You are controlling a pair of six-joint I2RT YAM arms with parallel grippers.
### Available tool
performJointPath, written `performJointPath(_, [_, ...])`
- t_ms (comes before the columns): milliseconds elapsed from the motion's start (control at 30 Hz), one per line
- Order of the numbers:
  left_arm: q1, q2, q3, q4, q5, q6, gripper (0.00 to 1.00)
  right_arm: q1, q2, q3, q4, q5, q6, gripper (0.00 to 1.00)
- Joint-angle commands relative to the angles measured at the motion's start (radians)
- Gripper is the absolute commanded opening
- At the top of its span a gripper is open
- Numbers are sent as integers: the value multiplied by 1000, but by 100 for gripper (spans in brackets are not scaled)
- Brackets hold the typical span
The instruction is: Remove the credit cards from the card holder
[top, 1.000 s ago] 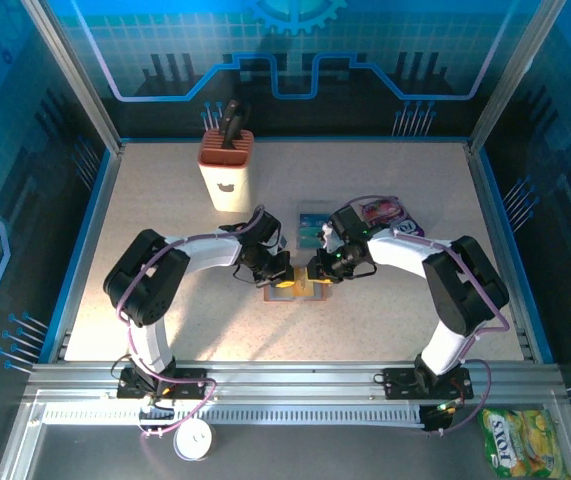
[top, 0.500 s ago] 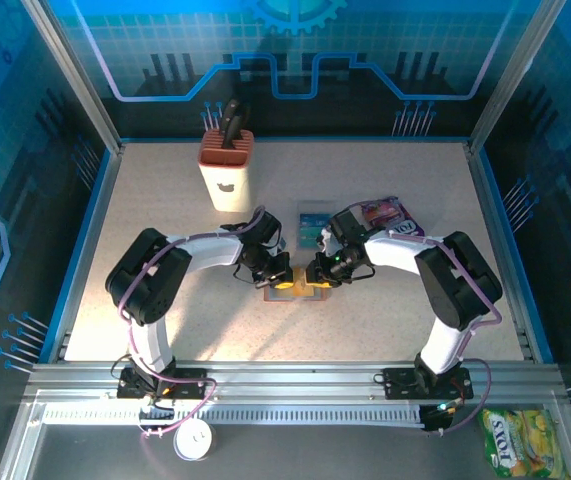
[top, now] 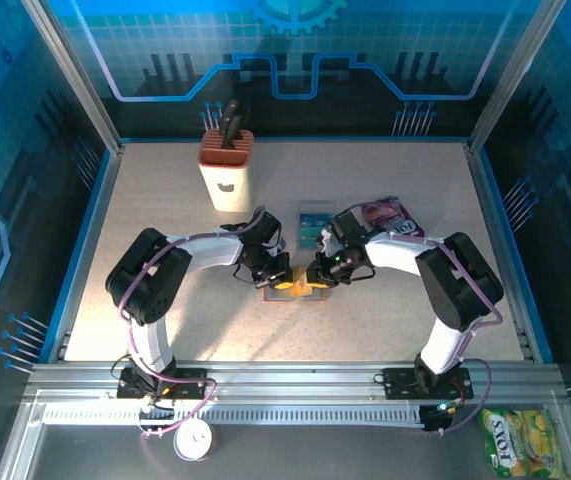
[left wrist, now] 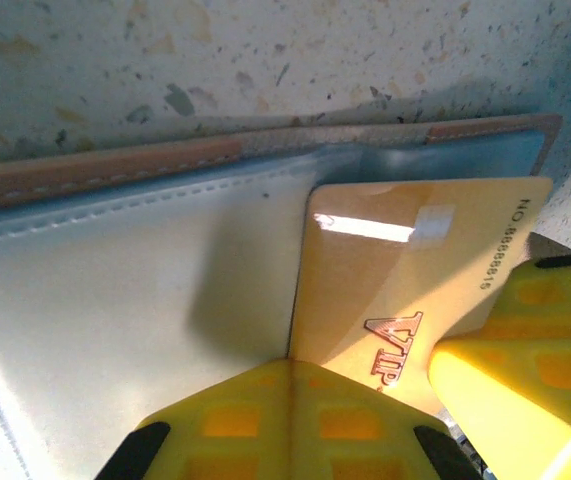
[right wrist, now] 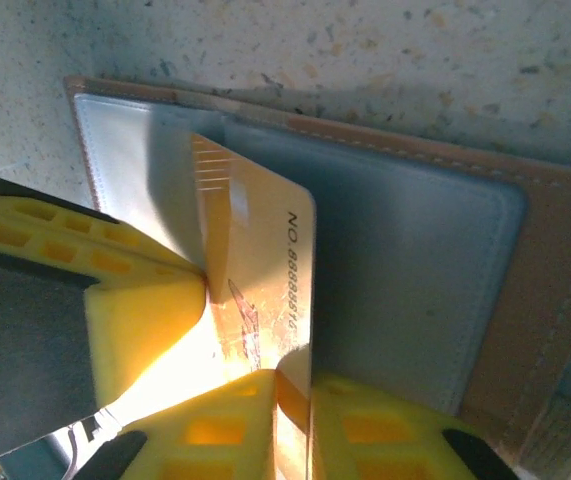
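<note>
The brown card holder (top: 296,291) lies open on the table, its blue-grey inner pocket (left wrist: 135,300) facing up. A gold VIP credit card (left wrist: 415,260) stands partway out of the pocket. My right gripper (right wrist: 293,400) is closing on that card's edge (right wrist: 265,270). My left gripper (left wrist: 290,395) is shut, its pads together, and its tip presses on the pocket at the card's other edge. In the top view my left gripper (top: 281,272) and my right gripper (top: 317,270) meet over the holder. Teal-blue credit cards (top: 312,225) lie on the table just behind.
A purple snack packet (top: 383,212) lies right of the loose cards, close to my right arm. A knife block (top: 226,168) stands at the back left. A green snack bag (top: 513,445) lies outside the table at the bottom right. Open tabletop lies to the left and in front.
My right arm's elbow has shifted slightly left. Both grippers have stayed at the card holder with the gold card between them.
</note>
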Motion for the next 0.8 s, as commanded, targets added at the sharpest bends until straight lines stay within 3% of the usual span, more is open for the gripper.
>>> performJointPath(0, [-7, 12, 22, -48, -15, 14, 0, -14, -33, -7, 12, -17, 7, 12])
performJointPath(467, [-4, -52, 34, -55, -17, 17, 1, -22, -113, 31, -85, 30, -52, 4])
performJointPath(767, [25, -138, -15, -29, -57, 6, 1, -30, -141, 151, -283, 96, -265, 0])
